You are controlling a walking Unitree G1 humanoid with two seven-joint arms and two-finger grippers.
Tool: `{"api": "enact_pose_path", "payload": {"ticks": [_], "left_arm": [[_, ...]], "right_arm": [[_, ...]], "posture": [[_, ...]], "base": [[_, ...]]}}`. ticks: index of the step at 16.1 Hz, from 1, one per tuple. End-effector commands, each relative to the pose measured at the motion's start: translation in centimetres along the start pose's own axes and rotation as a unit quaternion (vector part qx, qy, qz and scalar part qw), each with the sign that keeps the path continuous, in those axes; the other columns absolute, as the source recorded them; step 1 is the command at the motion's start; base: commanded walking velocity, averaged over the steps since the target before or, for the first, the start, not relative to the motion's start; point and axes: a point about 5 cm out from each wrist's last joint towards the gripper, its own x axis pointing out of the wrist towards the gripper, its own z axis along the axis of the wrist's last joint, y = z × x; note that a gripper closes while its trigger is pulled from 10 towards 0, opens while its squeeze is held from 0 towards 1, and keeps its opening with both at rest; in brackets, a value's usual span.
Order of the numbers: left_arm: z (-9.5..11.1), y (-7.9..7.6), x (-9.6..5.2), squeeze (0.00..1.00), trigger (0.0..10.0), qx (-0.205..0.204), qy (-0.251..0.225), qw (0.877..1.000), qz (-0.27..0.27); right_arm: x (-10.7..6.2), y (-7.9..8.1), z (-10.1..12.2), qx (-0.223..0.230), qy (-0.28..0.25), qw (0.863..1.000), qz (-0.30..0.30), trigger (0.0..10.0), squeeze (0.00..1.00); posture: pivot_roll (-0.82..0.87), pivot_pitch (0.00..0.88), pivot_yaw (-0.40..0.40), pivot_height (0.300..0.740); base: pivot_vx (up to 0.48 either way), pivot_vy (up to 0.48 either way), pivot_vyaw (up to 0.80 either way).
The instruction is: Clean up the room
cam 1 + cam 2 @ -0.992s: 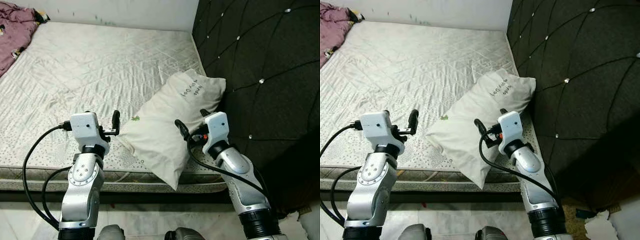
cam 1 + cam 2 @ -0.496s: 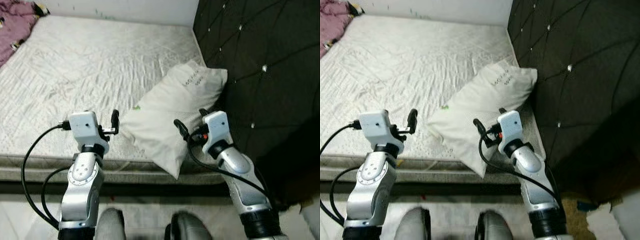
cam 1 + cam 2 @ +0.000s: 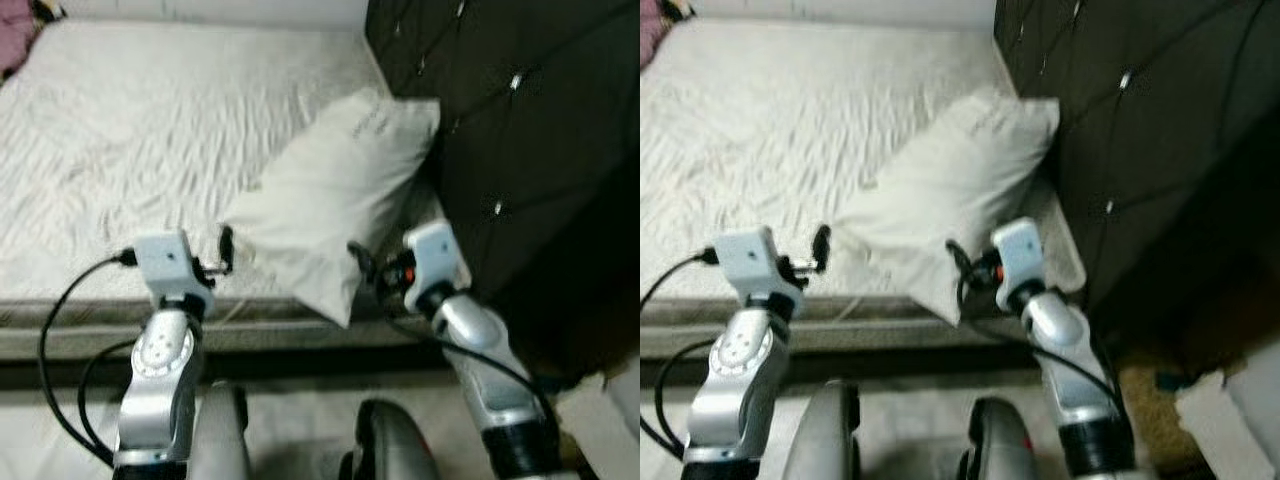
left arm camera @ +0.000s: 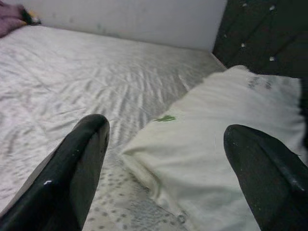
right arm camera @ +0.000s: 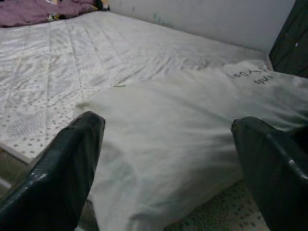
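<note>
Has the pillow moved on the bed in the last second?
No. The pillow still leans its top corner against the dark headboard, its low corner over the mattress edge; the camera itself shifted.

My head views are smeared with motion blur, softest on the pillow [image 3: 330, 195] and my arms. Even, flat light falls on the pale mattress [image 3: 130, 130], which looks nearly washed out, while the headboard [image 3: 520, 120] sinks into darkness. At my wrists, the black fingers [image 4: 72, 168] are close and fairly sharp.
</note>
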Motion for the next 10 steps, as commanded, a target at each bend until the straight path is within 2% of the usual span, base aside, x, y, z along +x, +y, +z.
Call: {"api": "enact_pose_path", "payload": {"ticks": [1,8,10], "left_arm": [[0.2,0.21,-0.05,0.0,10.0,0.002,-0.005,1.0,-0.001],[0.3,-0.07,0.21,0.0,10.0,0.001,-0.007,1.0,-0.01],[0.33,-0.09,0.26,0.0,10.0,-0.001,-0.008,1.0,-0.013]], "right_arm": [[0.08,-0.01,0.24,-0.002,-0.004,1.0,0.004,10.0,0.0],[0.22,0.3,0.57,-0.017,-0.014,1.0,0.018,10.0,0.0],[0.25,0.41,0.54,-0.017,-0.014,1.0,0.021,10.0,0.0]], "posture": [[0.05,0.065,-0.068,0.63],[0.04,0.066,-0.062,0.63],[0.04,0.067,-0.061,0.63]], "base": [[0.428,0.0,0.0],[0.471,0.0,0.0],[0.48,0.0,0.64]]}}
